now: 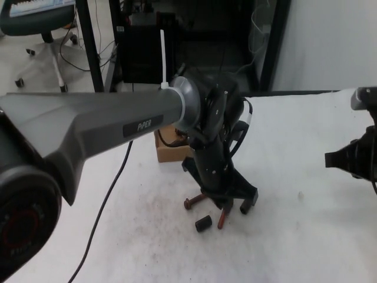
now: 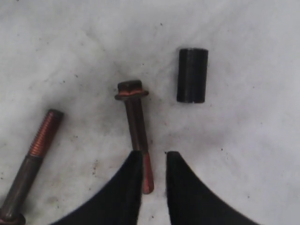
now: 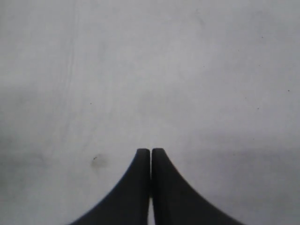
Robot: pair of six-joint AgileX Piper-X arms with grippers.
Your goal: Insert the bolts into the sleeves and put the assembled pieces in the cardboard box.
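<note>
The cardboard box sat on the desk, behind the left pincer. The left arm covered most of the box, so we could not tell what was in it.

We counted one box, two bolts and two sleeves that we were sure of.

The left pincer was down low over the desk. Its two fingers were a little way apart, not squeezing anything. The thin end of the first bolt lay in the gap between them. It was right up against one finger and apart from the other. This bolt lay flat, with its head pointing away from the pincer.

The second bolt lay flat too, off to one side of the left pincer and apart from the first bolt. Its ridged end pointed away from the pincer.

One sleeve lay out past the fingertips, on the other side of the first bolt. It was near that bolt's head but not touching it. No bolt was inside it.

The right pincer was over the desk, well apart from the left pincer. Its fingers were pressed together with nothing between them.
</note>
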